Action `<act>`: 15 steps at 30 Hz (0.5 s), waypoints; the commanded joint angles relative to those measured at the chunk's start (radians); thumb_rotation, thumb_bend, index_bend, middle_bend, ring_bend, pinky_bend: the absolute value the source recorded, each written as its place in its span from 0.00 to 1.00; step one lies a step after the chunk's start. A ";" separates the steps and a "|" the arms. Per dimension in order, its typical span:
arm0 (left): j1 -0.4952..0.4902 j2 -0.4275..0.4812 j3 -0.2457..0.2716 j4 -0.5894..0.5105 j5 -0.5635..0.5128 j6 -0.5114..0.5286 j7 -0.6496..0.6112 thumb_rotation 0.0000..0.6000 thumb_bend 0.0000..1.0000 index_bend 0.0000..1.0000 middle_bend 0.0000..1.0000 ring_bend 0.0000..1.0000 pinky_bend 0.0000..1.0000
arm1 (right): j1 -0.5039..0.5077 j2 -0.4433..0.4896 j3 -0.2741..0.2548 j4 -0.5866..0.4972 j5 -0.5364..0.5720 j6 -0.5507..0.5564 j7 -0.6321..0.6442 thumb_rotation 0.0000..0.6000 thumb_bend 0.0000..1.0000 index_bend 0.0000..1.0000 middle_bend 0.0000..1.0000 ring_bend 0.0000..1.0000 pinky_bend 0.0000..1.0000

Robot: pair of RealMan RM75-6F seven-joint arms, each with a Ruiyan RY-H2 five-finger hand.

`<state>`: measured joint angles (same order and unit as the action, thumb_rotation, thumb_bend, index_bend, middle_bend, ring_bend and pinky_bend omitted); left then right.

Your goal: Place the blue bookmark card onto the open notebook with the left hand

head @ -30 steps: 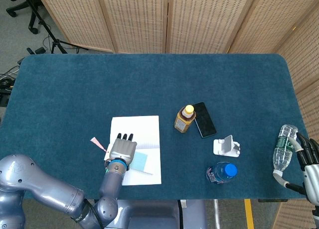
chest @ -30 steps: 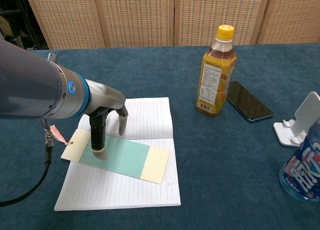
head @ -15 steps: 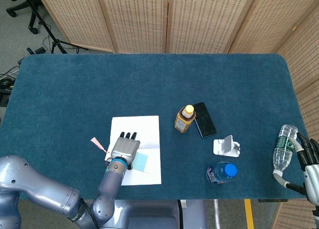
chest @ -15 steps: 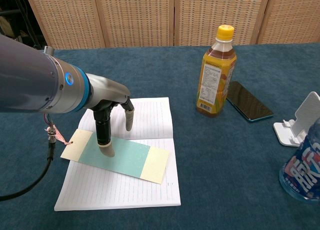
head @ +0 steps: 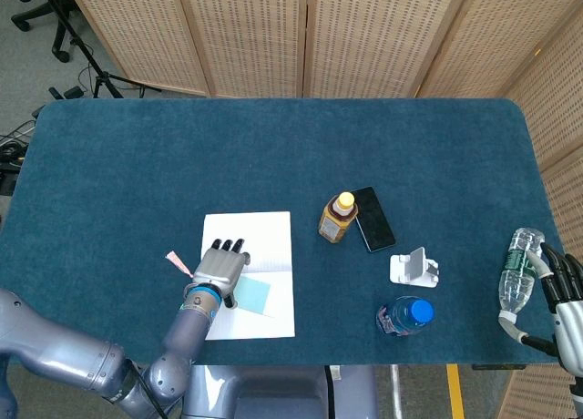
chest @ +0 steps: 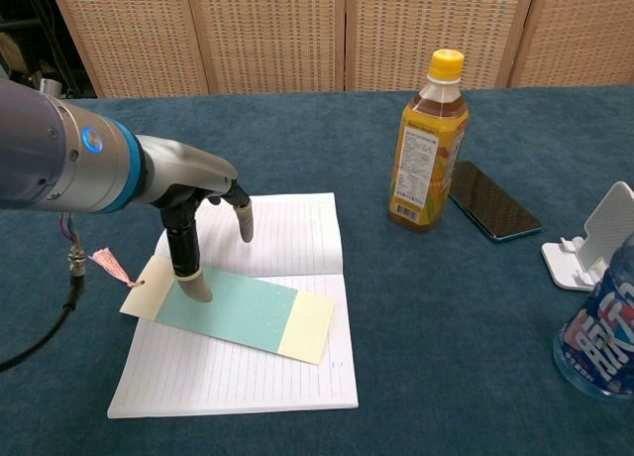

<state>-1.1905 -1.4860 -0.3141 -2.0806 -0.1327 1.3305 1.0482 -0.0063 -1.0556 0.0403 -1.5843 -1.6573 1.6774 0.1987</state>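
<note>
Your left hand (chest: 193, 240) holds nothing, fingers spread, one tip just above the card (chest: 229, 313) near the notebook's (chest: 260, 382) left edge; lift straight up to avoid dragging it.

My table (head: 273, 155) wears dark teal cloth. On it — open notebook (head: 264, 237) lower left; tea bottle (head: 338, 217), phone (head: 373, 218), white stand (head: 414, 267), blue-capped bottle (head: 407, 314) right of centre.

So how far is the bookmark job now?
Done, it seems: the blue bookmark card lies flat on the open notebook, one end overhanging its edge. In hand: one finger of the left hand is just above the card. Left: lift that hand clear. The right hand holds a clear water bottle.
</note>
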 commanded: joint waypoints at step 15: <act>0.320 0.125 0.274 -0.009 0.682 0.010 -0.360 1.00 0.17 0.00 0.00 0.00 0.03 | 0.006 -0.008 -0.003 -0.011 -0.004 -0.012 -0.038 1.00 0.00 0.00 0.00 0.00 0.00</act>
<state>-0.9780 -1.3769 -0.1305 -2.1100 0.3743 1.3160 0.8131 -0.0014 -1.0632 0.0373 -1.5941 -1.6613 1.6659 0.1628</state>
